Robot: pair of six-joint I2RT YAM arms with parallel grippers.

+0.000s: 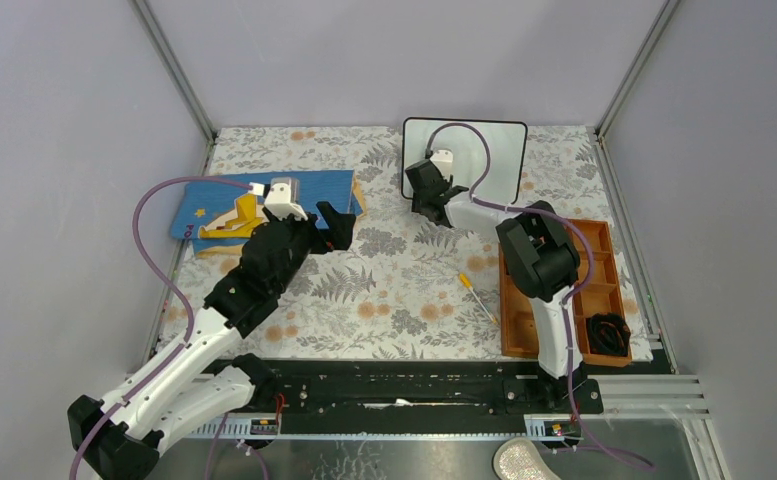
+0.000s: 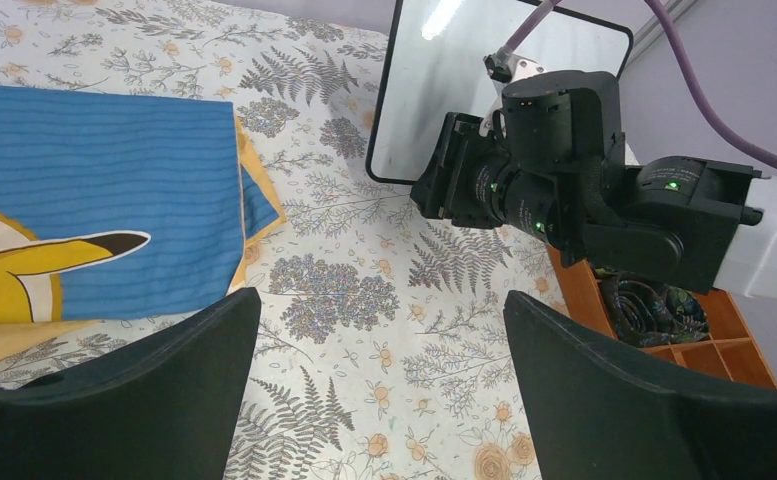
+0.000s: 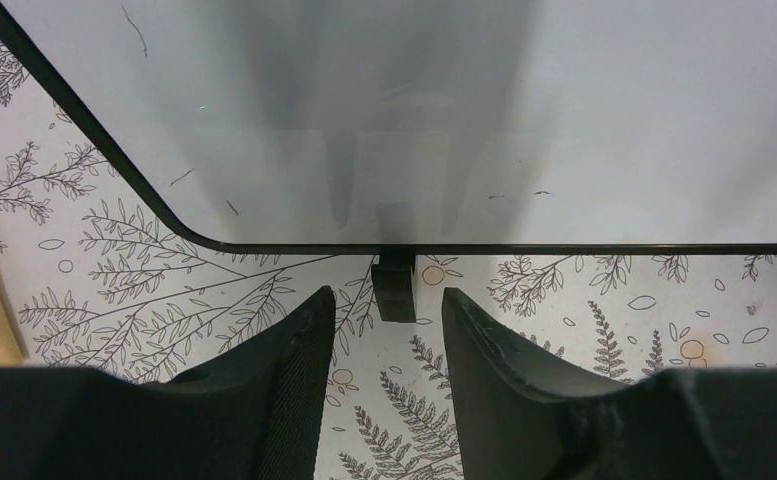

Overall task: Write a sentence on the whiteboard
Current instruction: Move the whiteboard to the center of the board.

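The right gripper (image 3: pixel 382 308) is being held part-way apart and empty, tips aimed at the near edge of the whiteboard (image 3: pixel 484 110), just short of its foot (image 3: pixel 395 287). The board is being faced straight ahead at the table's far side, long axis left to right, nothing legible written on it. The left gripper (image 2: pixel 379 335) is being held wide apart, empty, well off beside the mat (image 2: pixel 104 190); a marker (image 1: pixel 478 296), lying nearer the right arm, is judged the first thing to be fetched.

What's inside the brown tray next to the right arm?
A black bundle sits in the near right compartment of the tray. The right arm covers most of the left compartments.
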